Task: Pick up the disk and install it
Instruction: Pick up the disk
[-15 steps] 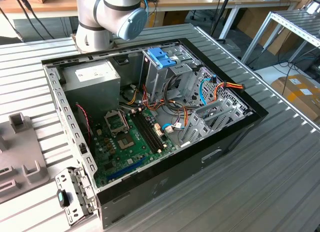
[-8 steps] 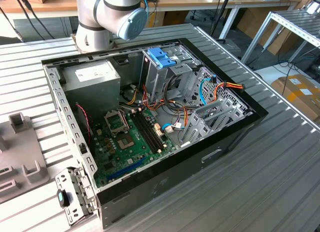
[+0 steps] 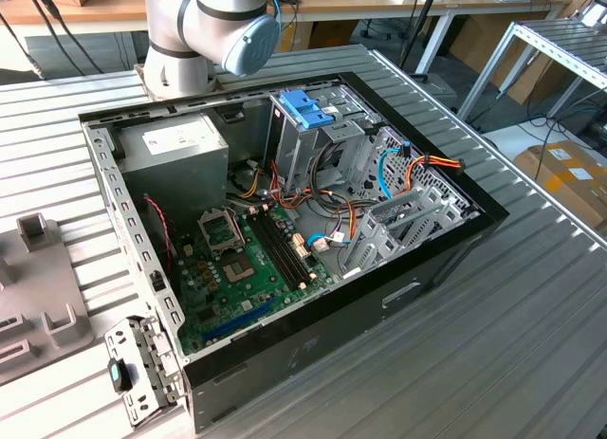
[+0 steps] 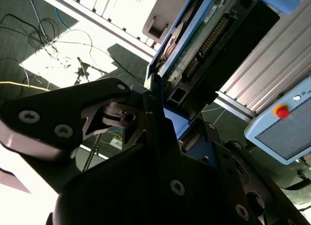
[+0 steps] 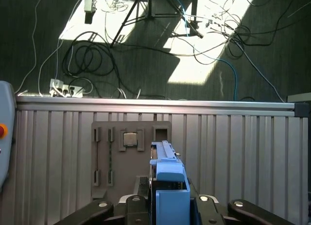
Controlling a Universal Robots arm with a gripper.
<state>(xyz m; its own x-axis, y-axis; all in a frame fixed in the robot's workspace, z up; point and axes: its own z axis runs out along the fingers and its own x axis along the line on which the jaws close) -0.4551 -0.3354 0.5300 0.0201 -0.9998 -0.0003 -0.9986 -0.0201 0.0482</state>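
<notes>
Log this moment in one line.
gripper: shut on disk | grey tray: beyond the disk, on table | computer case: open

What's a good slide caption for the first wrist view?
The gripper holds the disk in its blue carrier, with a grey parts tray on the ribbed table beyond.

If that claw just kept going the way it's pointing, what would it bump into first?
Probably the grey parts tray on the ribbed table: the gripper, shut on the disk, points at it, so the disk's end would touch first. Depth is unclear.
</notes>
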